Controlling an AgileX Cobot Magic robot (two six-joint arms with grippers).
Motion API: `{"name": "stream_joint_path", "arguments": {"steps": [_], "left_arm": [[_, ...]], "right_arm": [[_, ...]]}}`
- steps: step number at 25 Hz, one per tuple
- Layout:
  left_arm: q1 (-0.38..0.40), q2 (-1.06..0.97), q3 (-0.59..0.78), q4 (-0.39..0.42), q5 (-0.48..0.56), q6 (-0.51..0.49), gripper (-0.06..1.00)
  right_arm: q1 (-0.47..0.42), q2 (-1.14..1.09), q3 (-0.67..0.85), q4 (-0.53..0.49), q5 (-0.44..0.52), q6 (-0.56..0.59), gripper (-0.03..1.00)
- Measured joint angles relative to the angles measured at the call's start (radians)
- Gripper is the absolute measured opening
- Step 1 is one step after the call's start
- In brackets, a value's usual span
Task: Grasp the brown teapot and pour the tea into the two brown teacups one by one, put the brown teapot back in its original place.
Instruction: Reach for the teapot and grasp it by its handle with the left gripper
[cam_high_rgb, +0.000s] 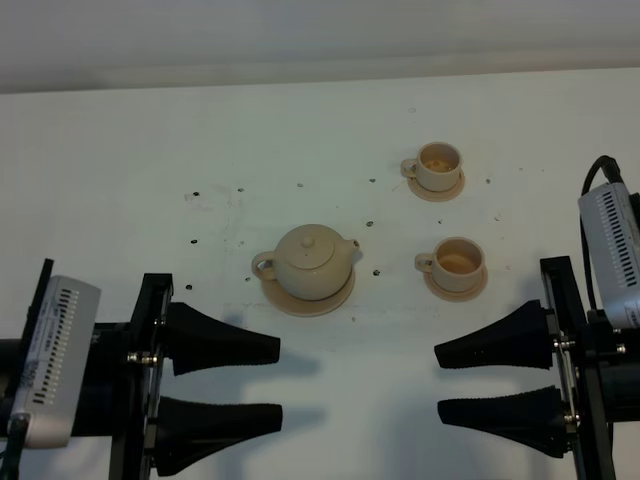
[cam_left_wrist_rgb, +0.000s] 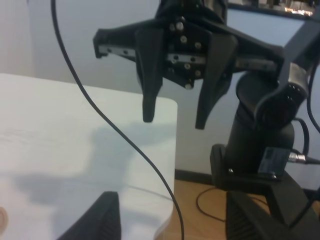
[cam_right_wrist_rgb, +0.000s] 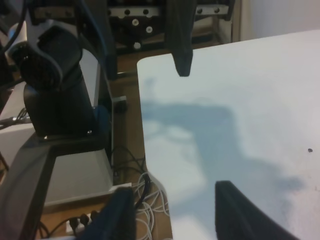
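The brown teapot (cam_high_rgb: 310, 262) stands upright on its wide round saucer, the original place (cam_high_rgb: 300, 305), at the table's middle, spout to the right and handle to the left. The two brown teacups sit to its right, each on a small saucer: the far one (cam_high_rgb: 438, 166) and the near one (cam_high_rgb: 459, 261). My left gripper (cam_high_rgb: 278, 385) (cam_left_wrist_rgb: 172, 197) is open and empty, below and left of the teapot. Facing it, my right gripper (cam_high_rgb: 440, 382) (cam_right_wrist_rgb: 172, 189) is open and empty, just in front of the near cup. Neither touches anything.
The white table (cam_high_rgb: 150, 150) carries small dark specks around the teapot. The left wrist view shows the right gripper (cam_left_wrist_rgb: 174, 121), a dangling cable (cam_left_wrist_rgb: 125, 140) and the table corner. The right wrist view shows the left arm's base (cam_right_wrist_rgb: 55, 85) and floor cables beyond the table edge.
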Motion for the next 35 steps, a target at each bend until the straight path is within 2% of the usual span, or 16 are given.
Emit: {"name": "stream_joint_path", "arguments": {"steps": [5,7,9,13,16,19,23,26,32,35], "left_arm": [[0.000,-0.022,-0.046,-0.035,-0.024,-0.019,0.47],[0.000,-0.050,-0.089,-0.038,-0.071,-0.082,0.47],[0.000,-0.075,-0.144,-0.015,-0.140,-0.197,0.47],[0.000,-0.113,-0.238,0.157,-0.294,-0.471,0.47],[0.000,-0.119,-0.308,0.310,-0.372,-0.688,0.47],[0.000,-0.119,-0.362,0.457,-0.421,-0.883,0.47],[0.000,-0.119,-0.429,0.650,-0.432,-1.116,0.47],[0.000,-0.105,-0.481,0.786,-0.418,-1.276,0.47],[0.000,0.051,-0.621,1.039,-0.313,-1.534,0.47],[0.000,0.151,-0.705,1.105,-0.286,-1.606,0.47]], "right_arm": [[0.000,0.000,0.000,0.040,-0.001,0.030,0.40],[0.000,0.000,0.000,0.062,-0.001,0.060,0.40],[0.000,0.000,0.000,0.085,-0.017,0.090,0.40],[0.000,0.000,-0.012,0.134,-0.113,0.191,0.40],[0.000,0.000,-0.064,0.123,-0.192,0.352,0.40],[0.000,0.000,-0.148,0.040,-0.233,0.554,0.40],[0.000,0.000,-0.255,-0.173,-0.268,0.855,0.40],[0.000,0.000,-0.333,-0.376,-0.327,1.077,0.40],[0.000,0.000,-0.426,-0.907,-0.382,1.597,0.40],[0.000,0.000,-0.440,-1.174,-0.354,1.836,0.40]]}}
